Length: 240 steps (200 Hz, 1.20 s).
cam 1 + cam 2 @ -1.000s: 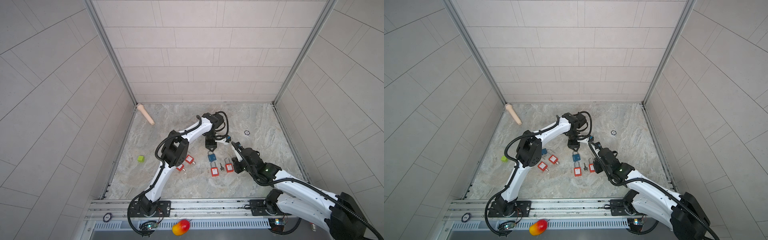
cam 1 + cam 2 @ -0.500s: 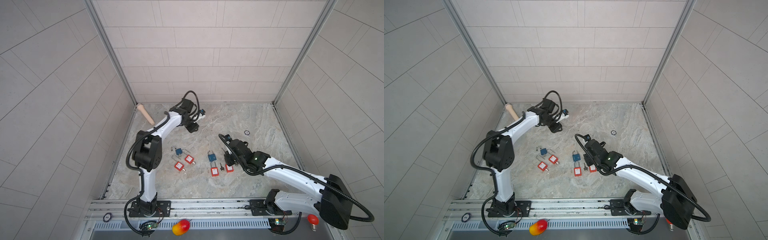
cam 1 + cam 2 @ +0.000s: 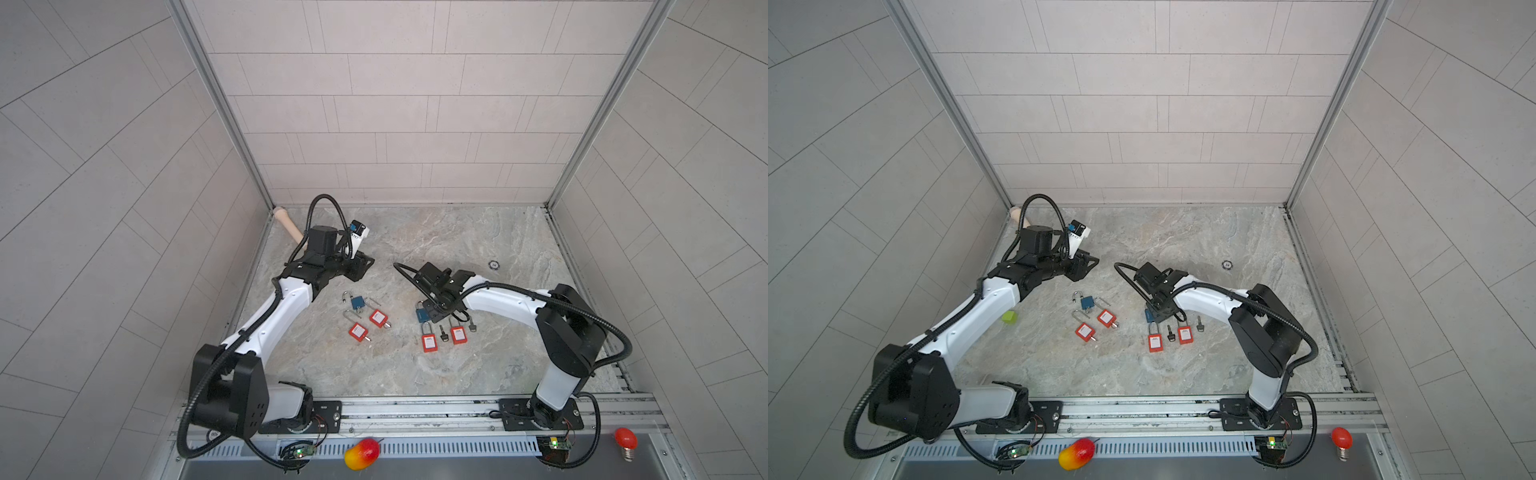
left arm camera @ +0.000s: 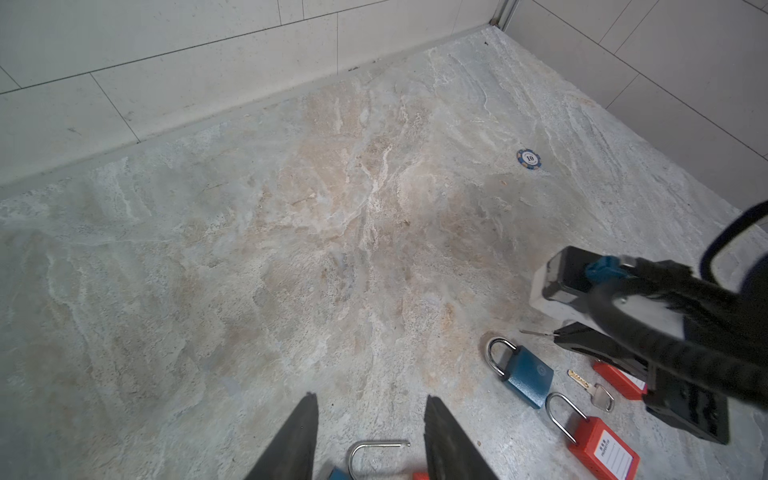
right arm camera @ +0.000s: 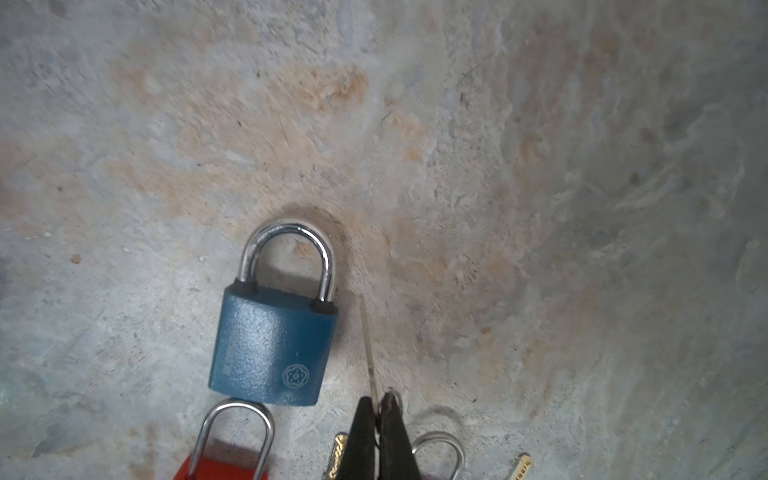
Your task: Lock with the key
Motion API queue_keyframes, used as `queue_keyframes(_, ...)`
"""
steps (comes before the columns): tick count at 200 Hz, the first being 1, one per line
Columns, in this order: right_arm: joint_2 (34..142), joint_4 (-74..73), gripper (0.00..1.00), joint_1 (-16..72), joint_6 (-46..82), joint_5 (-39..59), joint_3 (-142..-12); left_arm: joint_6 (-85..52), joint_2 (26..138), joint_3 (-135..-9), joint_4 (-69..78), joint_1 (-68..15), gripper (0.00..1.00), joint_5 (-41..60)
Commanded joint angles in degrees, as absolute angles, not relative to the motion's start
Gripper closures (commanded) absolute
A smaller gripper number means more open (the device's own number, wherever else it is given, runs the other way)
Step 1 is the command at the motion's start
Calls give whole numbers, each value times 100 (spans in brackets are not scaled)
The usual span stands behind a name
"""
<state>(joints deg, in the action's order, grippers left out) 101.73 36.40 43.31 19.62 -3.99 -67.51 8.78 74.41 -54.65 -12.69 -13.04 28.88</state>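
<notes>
Where the right hand [image 5: 377, 405] shows in its wrist view, its two black fingers [image 5: 361, 440] are pinched tight on a thin silver key [image 5: 368, 345], whose blade runs alongside a blue metal padlock [image 5: 272, 345] with a closed steel shackle, just beside its body. In both top views that hand hangs tip-down over this padlock, a little right of the frame's centre, above the marbled stone table [image 3: 415, 374]. Directly below it in the frame a red plastic padlock [image 3: 429, 342], a black-headed key [image 3: 444, 332] and another red padlock [image 3: 458, 334] lie in a row. Left of centre, the left hand [image 4: 370, 397] stands about half open with nothing in its grasp, and a second blue padlock [image 3: 356, 302], its shackle swung open, lies just below it.
</notes>
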Motion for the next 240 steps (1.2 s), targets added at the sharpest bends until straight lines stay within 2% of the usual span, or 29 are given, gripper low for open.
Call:
queue_keyframes(1,10447,4122,100,4307,2060,-400,-6940,848,7096,-5204,-1277,-1288,53,2840)
queue_keyframes(38,10757,4324,100,4307,2153,-378,-7140,853,6605,-4821,-1363,-1288,53,2816)
queue_keyframes(93,10496,4524,71,4377,2057,-495,-7248,621,6340,-4744,-1307,-1283,51,2915)
queue_keyframes(130,10067,4780,63,4409,1949,-1001,-7365,290,6265,-4743,-1128,-1279,50,2999)
queue_keyframes(154,9812,4481,59,4822,1106,-959,-7498,102,6202,-4677,-974,-1260,50,3161)
queue_keyframes(186,10281,4240,58,5385,214,-704,-7958,-263,5973,-4529,-903,-1151,50,3008)
queue_keyframes(204,10579,4209,57,5527,29,-472,-8269,-214,5726,-4503,-1201,-1065,50,2622)
queue_keyframes(240,11272,4472,54,5643,-158,134,-9028,-122,5607,-4662,-1955,-1020,48,1243)
